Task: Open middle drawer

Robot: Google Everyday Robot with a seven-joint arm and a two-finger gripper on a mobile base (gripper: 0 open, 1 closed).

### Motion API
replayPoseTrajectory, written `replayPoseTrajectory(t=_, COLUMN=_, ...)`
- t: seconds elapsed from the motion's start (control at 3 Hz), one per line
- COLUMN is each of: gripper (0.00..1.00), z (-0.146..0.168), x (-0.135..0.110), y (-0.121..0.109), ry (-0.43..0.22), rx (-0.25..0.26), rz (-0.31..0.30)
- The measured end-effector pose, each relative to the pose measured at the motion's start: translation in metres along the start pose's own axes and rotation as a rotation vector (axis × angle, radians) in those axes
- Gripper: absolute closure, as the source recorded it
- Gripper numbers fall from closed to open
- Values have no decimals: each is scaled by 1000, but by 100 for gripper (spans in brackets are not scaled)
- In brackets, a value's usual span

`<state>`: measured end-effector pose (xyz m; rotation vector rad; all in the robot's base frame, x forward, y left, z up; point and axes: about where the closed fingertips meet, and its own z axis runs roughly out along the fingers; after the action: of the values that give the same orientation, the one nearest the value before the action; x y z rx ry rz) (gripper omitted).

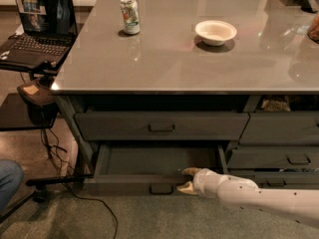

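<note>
Under the front edge of the glossy grey-topped bench (pixel 199 66), toward its left corner, the wide dark-grey middle drawer (pixel 119 185) stands pulled out. Its shallow plain tray is bare to view, and its flat front is well forward of the other fronts. The small black loop handle (pixel 161 188) sits at the centre of that front.

The gripper (pixel 187 179) is at the drawer's front, just right of the handle and not on it. It ends the white, rounded arm (pixel 259 198) that reaches in low from the right. Its tan fingertips (pixel 191 172) are closed — one over the front's top rim on the tray side, the other before the front's face. Whether they press on the panel I cannot tell.

Directly above, a taller dark-grey drawer (pixel 161 126) with its own loop handle is closed. More grey drawer fronts (pixel 298 158) stand below the right half of the front edge.

On the benchtop, a green-and-white drink can (pixel 130 16) stands upright near the far left corner. A shallow white bowl (pixel 215 32) sits to its right, well apart from it. Off the left edge, an open black laptop (pixel 37 29) rests on a dark side stand — black cables (pixel 94 203) trail over the carpet below.
</note>
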<state>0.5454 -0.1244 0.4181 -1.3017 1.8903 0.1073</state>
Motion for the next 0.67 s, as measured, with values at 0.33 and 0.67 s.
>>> replayPoseTrajectory(t=0.33, gripper=100, z=-2, x=-2, y=-1, ry=0, rx=0, rz=0)
replayPoseTrajectory(t=0.67, gripper=100, z=-7, x=2, y=9, ry=-4, rx=4, rz=-8)
